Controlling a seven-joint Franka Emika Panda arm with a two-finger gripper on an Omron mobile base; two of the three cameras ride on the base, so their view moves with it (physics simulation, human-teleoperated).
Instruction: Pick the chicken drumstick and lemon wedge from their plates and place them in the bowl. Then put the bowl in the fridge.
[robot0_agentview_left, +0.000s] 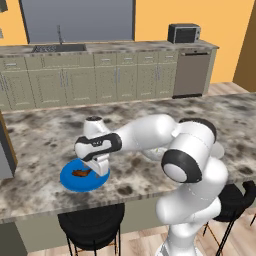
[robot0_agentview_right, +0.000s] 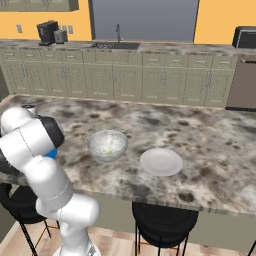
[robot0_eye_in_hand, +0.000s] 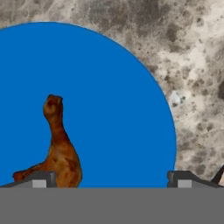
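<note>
1. Marbled island counter (robot0_agentview_left: 45, 135), stools (robot0_agentview_left: 92, 225) at near edge; landmark = blue plate (robot0_agentview_left: 67, 180).
2. Gripper (robot0_eye_in_hand: 111, 179) just above plate, tips spread wide, nothing held.
3. Drumstick (robot0_eye_in_hand: 59, 148) lies on plate; in hand view long axis roughly vertical, thin end up, thick end by left tip.
4. Bowl (robot0_agentview_right: 107, 145) w/ lemon wedge (robot0_agentview_right: 109, 151) inside, right of blue plate; pale plate (robot0_agentview_right: 161, 161) further right.
5. Far past plate: beige cabinets (robot0_agentview_left: 100, 80), sink (robot0_agentview_left: 60, 48), orange walls.

Chicken drumstick (robot0_agentview_left: 81, 173) on plate (robot0_agentview_left: 70, 181); lemon wedge (robot0_agentview_right: 109, 151) in bowl (robot0_agentview_right: 107, 145).
</note>
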